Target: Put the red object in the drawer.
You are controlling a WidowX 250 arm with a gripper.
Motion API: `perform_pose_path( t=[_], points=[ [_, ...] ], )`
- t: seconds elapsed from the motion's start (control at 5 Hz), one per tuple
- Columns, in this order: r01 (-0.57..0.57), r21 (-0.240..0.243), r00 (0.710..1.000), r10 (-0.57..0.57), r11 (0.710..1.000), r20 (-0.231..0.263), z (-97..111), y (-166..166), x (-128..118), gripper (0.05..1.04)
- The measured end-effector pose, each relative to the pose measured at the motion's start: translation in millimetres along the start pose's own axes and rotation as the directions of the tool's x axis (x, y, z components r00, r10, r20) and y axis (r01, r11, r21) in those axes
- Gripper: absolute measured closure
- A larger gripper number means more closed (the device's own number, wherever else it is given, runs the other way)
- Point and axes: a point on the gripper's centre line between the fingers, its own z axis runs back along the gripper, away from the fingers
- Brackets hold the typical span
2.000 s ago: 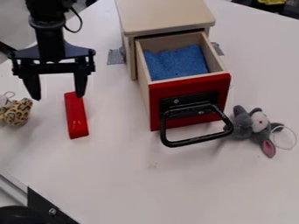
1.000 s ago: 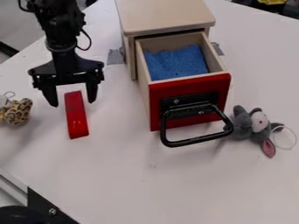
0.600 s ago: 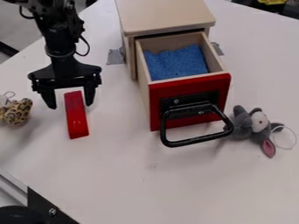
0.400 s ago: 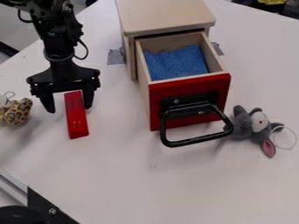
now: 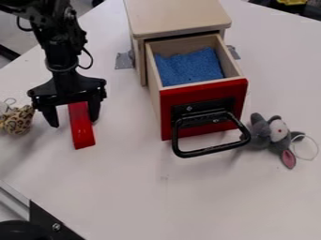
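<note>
Desk (image 5: 207, 201): white, runs past the right and near edges of view. Cabinet (image 5: 179, 16): pale wood, far side, centre; far end cut off.

Arm (image 5: 59, 56): in from the far left corner, 1 cable looped off its right side, upper part cut off. Lower section near vertical, slight lean, coming down left of the cabinet. Claw (image 5: 74, 123) points down at the desk, crossbar roughly level, 2 fingers spread wide, 1 on each side of the red object. Left finger stands apart from it. Right finger overlaps its right edge in view; can't tell if they touch. Can't tell if the tips reach the desk either.

Drawer (image 5: 179, 98): pulled out toward the near side, red front, black handle (image 5: 210, 149). Blue liner (image 5: 188, 70) inside; back of the drawer hidden under the cabinet top.

Grey plush (image 5: 260, 133): on the desk, right of the drawer, pink ear to the near right, pale loop at its right.

Red object (image 5: 82, 136): long block, lying on the desk left of the drawer, outside it, long axis near-far. Far end tucked behind the claw's crossbar, hard to make out.

Leopard-print plush (image 5: 19, 121): left of the claw, cut off by the left edge.
</note>
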Motion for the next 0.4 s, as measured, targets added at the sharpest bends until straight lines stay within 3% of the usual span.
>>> perform_pose_path(
  t=[0.2, 0.4],
  points=[
    [-0.037, 0.002, 0.999, 0.037, 0.999, 0.002, -0.4, 2.3, 0.6, 0.085],
    [-0.065, 0.004, 0.997, 0.064, 0.998, 0.04, -1.7, 4.9, 7.4, 0.11]
  ],
)
